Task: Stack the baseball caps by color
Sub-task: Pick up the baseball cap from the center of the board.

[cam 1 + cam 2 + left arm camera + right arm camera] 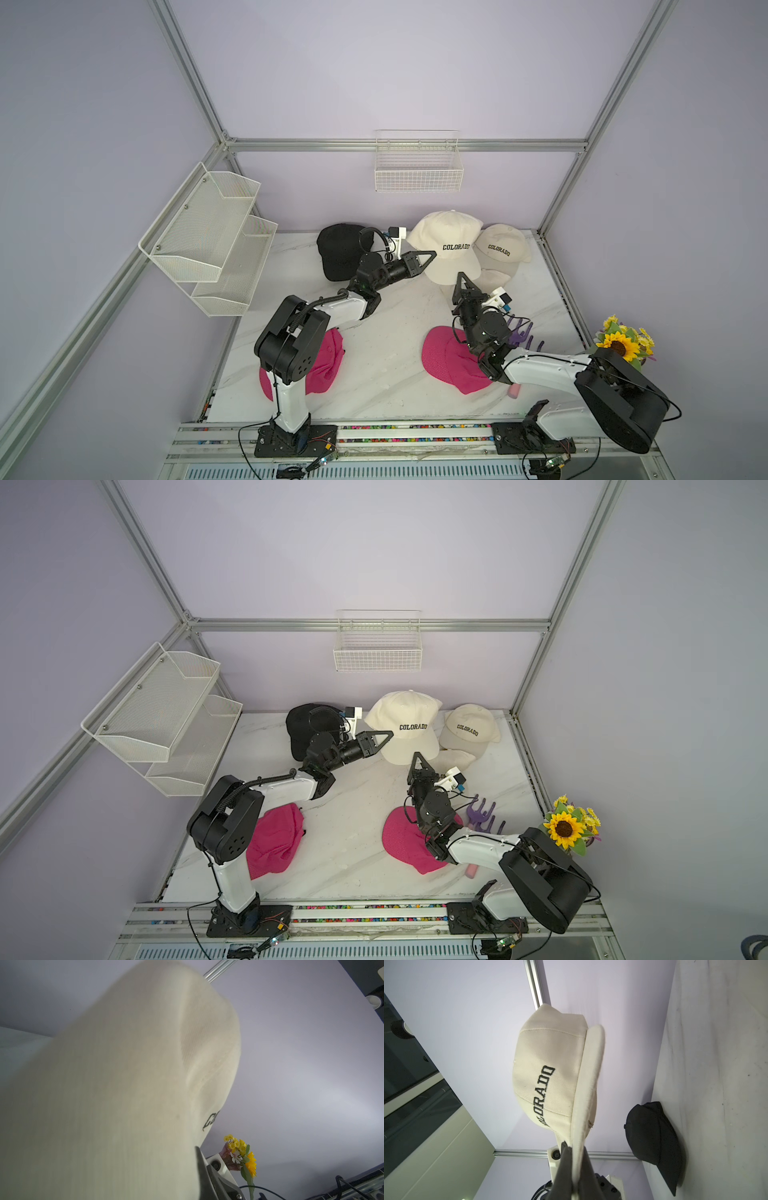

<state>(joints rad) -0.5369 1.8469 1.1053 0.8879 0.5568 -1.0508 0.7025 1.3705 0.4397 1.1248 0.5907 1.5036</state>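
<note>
A large cream "COLORADO" cap is at the back middle, with both grippers on it. My left gripper is shut on its left side; in the left wrist view cream fabric fills the picture beside one dark finger. My right gripper is shut on its brim. A second cream cap lies to its right, over another cream brim. A black cap lies at the back left. Two pink caps lie near the front, partly hidden by my arms.
A white mesh shelf hangs on the left wall and a wire basket on the back wall. A purple garden fork and a vase of sunflowers are on the right of the marble table.
</note>
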